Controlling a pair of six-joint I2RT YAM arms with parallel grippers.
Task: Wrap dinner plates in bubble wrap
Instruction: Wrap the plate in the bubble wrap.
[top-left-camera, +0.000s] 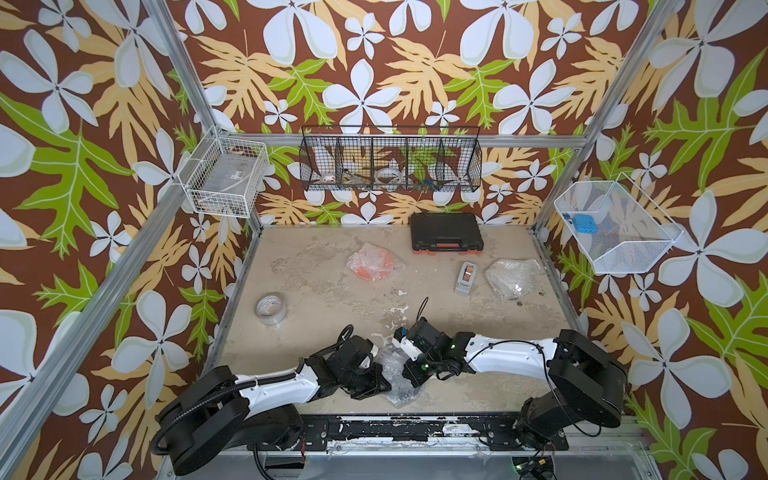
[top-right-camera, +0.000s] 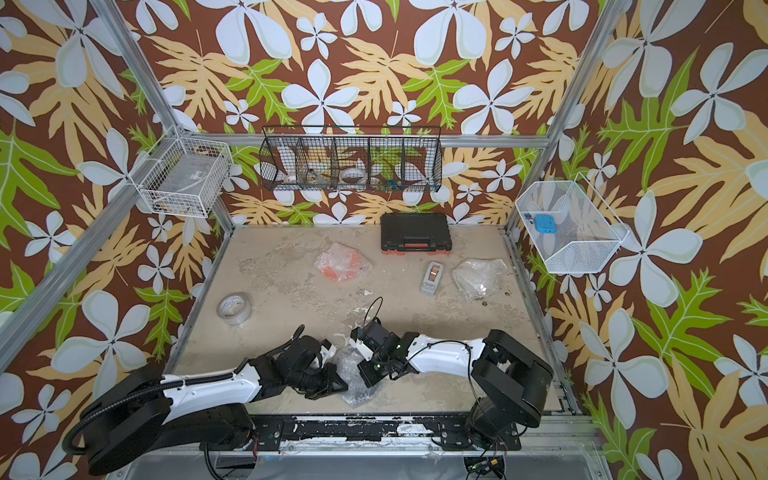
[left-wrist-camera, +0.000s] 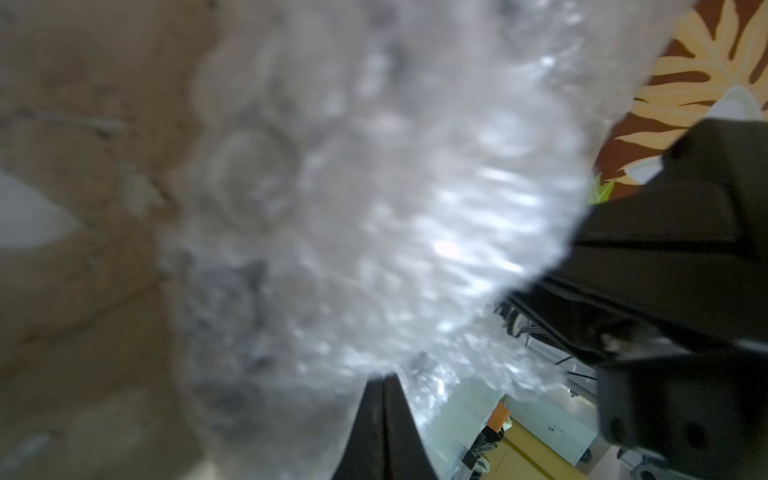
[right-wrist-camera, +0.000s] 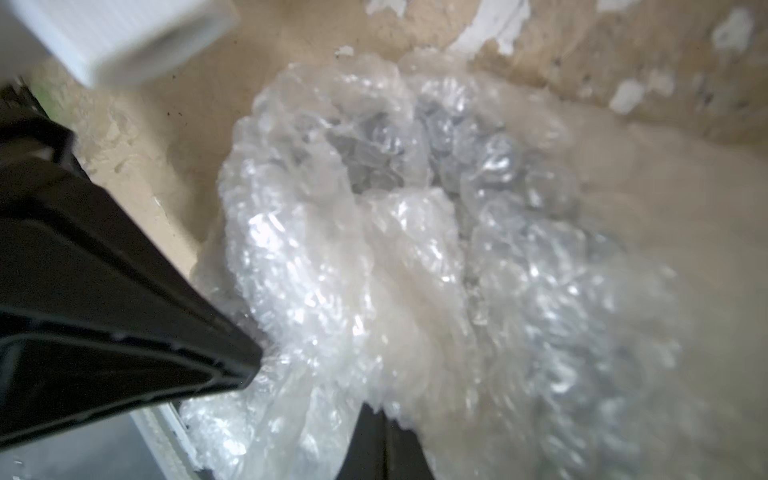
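**Table** (top-left-camera: 299, 332): three bundles of wrap are laid out, well apart. A case (top-left-camera: 446, 237) is set at the far edge and plays no part.

**Mid bundle:** the orange plate (top-left-camera: 362, 273) is seen through the wrap (top-left-camera: 376, 259) folded over it. Judged done.

**Pale bundle** (top-left-camera: 509, 276), far right: it is fully covered. The contents are taken to be the cream plate, but no flower marks can be made out. Judged done.

**Near bundle** (top-left-camera: 394, 376), at the front edge between the two arms: the film is crumpled and only loosely gathered. Dark patches (right-wrist-camera: 374, 137) are seen through it in the right wrist view. These are taken to be the black plate, though its outline cannot be traced. Judged in progress.

**Tape roll** (top-left-camera: 271, 308): it is lying at the left, apart from all the bundles.

**Dispenser** (top-left-camera: 466, 277): it is set just beside the pale bundle. No tape can be made out on any bundle.

**Right gripper** (right-wrist-camera: 380, 419): the jaws are closed together, and a fold of the near bundle's film is drawn into the tips.

**Left gripper** (left-wrist-camera: 384, 382): the jaws are closed together, and film rises straight from the tips, so it appears to be pinched there.

**Progress:** two of the three plates are judged wrapped. The loose folds are left to be closed over the third plate and, if required, taped.
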